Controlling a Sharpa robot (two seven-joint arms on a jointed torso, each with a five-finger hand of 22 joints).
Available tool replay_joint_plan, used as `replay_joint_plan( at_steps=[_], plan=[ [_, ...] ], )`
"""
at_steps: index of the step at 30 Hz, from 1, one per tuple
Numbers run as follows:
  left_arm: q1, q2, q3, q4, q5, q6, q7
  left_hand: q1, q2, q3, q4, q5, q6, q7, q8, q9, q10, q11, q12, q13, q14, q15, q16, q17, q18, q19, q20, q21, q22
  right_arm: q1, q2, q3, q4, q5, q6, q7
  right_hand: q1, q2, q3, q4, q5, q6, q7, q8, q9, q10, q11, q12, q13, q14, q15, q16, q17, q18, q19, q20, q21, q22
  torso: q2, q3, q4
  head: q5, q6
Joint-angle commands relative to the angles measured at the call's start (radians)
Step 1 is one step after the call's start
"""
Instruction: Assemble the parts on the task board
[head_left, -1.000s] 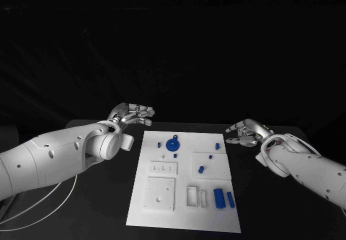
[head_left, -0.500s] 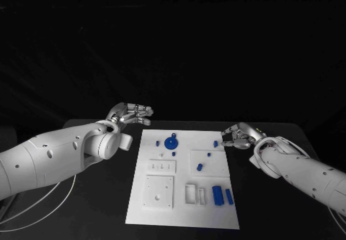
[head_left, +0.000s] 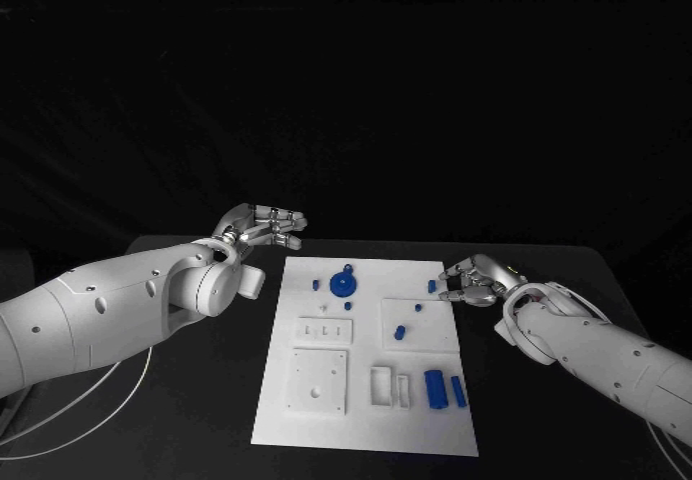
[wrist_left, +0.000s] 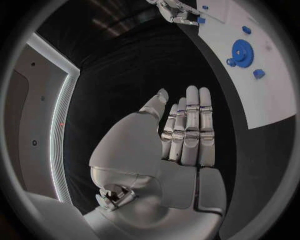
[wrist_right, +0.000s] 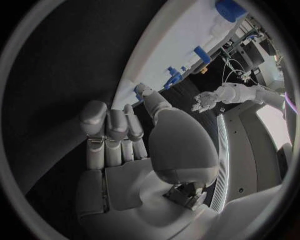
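Right robot hand (head_left: 473, 281) empty — small blue part (head_left: 433, 286) just beside it.

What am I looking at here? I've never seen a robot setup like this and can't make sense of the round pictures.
It is a robot with two white arms, each ending in a silver hand. The square picture comes from a camera on its head, looking down at a black table. The left hand hovers off the far left corner of the white board; the right hand is at the board's right edge, close to a small blue part. Neither hand holds anything.

On the board lie more blue parts: a gear near the far end, two longer blocks near the front, and a few small pieces between them.

The round pictures come from fisheye cameras at each wrist, looking over that hand's palm. One shows the left hand with fingers straight, the other the right hand with fingers curled.
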Motion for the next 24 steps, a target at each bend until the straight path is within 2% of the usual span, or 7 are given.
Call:
replay_joint_plan(
  at_steps=[1, 7, 24],
  plan=[
    [0.000, 0.001, 0.001, 0.000, -0.004, 0.020, -0.002, 0.000, -0.011, 0.001, 0.002, -0.006, 0.000, 0.002, 0.003, 0.001, -0.010, -0.001, 0.004, 0.001, -0.006, 0.004, -0.001, 0.001, -0.004, -0.006, 0.001, 0.005, 0.000, -0.002, 0.006, 0.000, -0.002, -0.016, 0.002, 0.000, -0.001, 0.006, -0.006, 0.001, 0.003, -0.002, -0.001, -0.003, 0.000, -0.008, 0.000, -0.003, 0.010, -0.001, 0.008, -0.002, 0.002, 0.006, 0.053, 0.007, 0.002, 0.111, 0.000, -0.0008, -0.0008, -0.002, -0.002],
    [0.000, 0.001, 0.001, 0.000, -0.006, 0.022, -0.006, 0.000, -0.011, 0.001, 0.002, -0.006, 0.000, 0.002, 0.003, 0.001, -0.010, -0.001, 0.004, 0.001, -0.006, 0.004, -0.001, 0.001, -0.004, -0.006, 0.001, 0.005, 0.000, -0.003, 0.014, 0.000, -0.005, -0.019, -0.003, -0.006, -0.006, 0.011, 0.000, 0.004, -0.003, 0.000, -0.001, -0.003, 0.000, -0.006, -0.001, -0.001, 0.012, -0.001, 0.008, -0.002, 0.003, 0.006, 0.054, 0.008, 0.003, 0.111, 0.000, 0.0003, -0.0004, -0.001, -0.002],
    [0.000, 0.006, 0.001, -0.005, -0.008, 0.029, -0.013, 0.001, -0.010, -0.002, 0.004, -0.007, -0.001, 0.002, 0.003, 0.001, -0.011, -0.001, 0.004, 0.001, -0.006, 0.004, 0.000, 0.001, -0.003, -0.005, 0.001, 0.003, -0.001, -0.003, 0.038, 0.000, -0.018, -0.015, -0.010, -0.017, -0.021, 0.020, 0.015, 0.021, -0.008, 0.009, -0.004, -0.003, 0.000, -0.005, -0.002, 0.003, 0.014, 0.000, 0.007, 0.000, 0.007, 0.004, 0.054, 0.007, 0.004, 0.111, -0.001, 0.0002, -0.0012, -0.001, 0.002]
  ],
)
